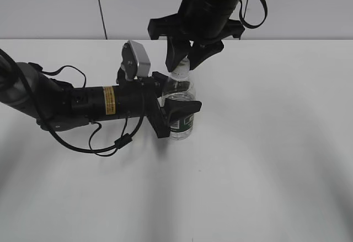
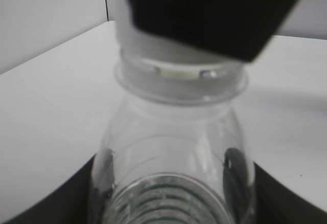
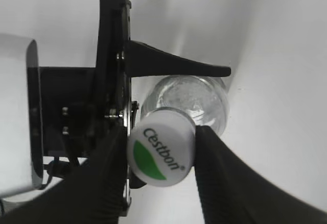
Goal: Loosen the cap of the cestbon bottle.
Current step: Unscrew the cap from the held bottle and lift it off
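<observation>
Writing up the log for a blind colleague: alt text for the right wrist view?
Looking down, the right gripper clamps its two black fingers on a small round white plastic cap marked "Cestbon" with a green leaf. Below, the left gripper holds the clear plastic bottle on a white table.

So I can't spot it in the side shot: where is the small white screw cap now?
The white screw cap tops the clear plastic bottle mid-table, pinched between the right gripper's fingers.

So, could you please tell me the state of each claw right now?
Left claw: closed on the small clear plastic bottle.
Right claw: closed on its round white cap.
</observation>
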Controlling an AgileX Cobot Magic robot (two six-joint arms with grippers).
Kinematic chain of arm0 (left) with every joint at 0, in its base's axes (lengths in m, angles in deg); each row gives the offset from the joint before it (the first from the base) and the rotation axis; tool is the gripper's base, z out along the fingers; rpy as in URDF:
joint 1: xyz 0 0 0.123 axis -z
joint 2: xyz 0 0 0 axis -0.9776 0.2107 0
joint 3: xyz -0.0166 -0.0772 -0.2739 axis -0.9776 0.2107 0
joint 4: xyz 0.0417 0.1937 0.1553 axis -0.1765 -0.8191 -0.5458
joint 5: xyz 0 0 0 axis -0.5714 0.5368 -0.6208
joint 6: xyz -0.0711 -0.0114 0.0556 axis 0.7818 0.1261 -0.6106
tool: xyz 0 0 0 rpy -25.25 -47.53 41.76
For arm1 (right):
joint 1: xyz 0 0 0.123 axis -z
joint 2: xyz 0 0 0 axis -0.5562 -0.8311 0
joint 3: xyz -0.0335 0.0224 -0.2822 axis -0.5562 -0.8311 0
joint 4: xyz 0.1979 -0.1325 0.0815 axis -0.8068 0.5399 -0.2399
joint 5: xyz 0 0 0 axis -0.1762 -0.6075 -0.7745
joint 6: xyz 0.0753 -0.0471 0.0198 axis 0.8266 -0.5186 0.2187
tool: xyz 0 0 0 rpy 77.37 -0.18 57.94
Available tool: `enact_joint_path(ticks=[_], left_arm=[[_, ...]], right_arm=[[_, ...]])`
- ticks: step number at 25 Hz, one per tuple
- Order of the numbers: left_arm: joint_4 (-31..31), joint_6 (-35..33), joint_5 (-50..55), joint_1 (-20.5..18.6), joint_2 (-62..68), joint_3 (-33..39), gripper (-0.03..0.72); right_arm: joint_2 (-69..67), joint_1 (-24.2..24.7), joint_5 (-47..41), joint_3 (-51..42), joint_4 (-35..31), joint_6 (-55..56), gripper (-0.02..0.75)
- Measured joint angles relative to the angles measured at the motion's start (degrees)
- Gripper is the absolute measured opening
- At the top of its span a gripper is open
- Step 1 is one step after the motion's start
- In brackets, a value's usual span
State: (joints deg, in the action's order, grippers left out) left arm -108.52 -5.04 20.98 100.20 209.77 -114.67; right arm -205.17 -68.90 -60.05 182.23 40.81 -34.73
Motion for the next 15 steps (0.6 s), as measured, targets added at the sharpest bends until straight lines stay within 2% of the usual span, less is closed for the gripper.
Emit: enact_joint_path(ticks=[8,15], left_arm=[[-0.25,-0.19,0.0,0.0,0.0,0.0,0.399],[-0.25,-0.19,0.0,0.0,0.0,0.0,0.399]], right_arm=[[0.0,0.0,-0.33,0.08,-0.18,-28.76,0.31],[0.0,0.0,-0.64,0.39,-0.18,-49.65,0.307]])
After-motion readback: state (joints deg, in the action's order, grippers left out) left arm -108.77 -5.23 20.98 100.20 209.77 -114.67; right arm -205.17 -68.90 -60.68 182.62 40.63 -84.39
